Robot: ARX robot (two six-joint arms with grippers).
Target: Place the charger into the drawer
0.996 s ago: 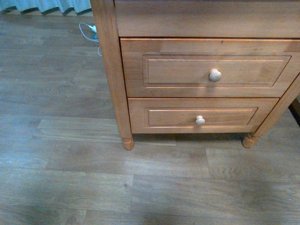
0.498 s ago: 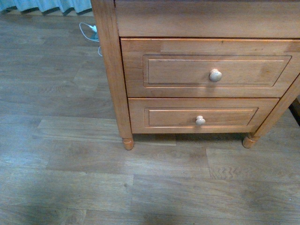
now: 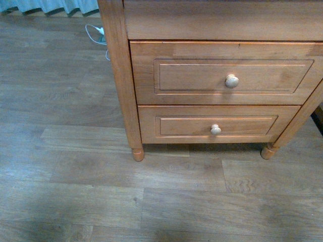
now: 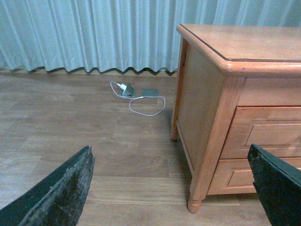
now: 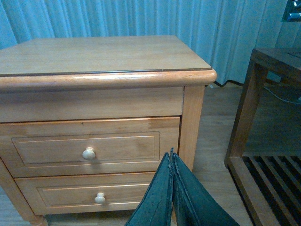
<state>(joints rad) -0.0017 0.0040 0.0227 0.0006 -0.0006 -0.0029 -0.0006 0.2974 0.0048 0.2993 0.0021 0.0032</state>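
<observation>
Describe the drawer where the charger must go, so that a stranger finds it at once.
Find the honey-brown wooden nightstand. The drawer is the upper of two fronts, both shut. It is taller and wider than the lower drawer, with a larger pale round knob.

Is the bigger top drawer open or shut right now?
Shut: the drawer front sits flush with the nightstand frame, no gap showing around it.

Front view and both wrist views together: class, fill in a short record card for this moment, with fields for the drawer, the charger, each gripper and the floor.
drawer: taller honey-brown wooden drawer with larger round pale knob, shut
second drawer: shorter wooden drawer below it, shut
charger: small white charger with looped white cable on the wooden plank floor, beside the nightstand, by the curtain
left gripper: open, empty
right gripper: shut, empty
</observation>
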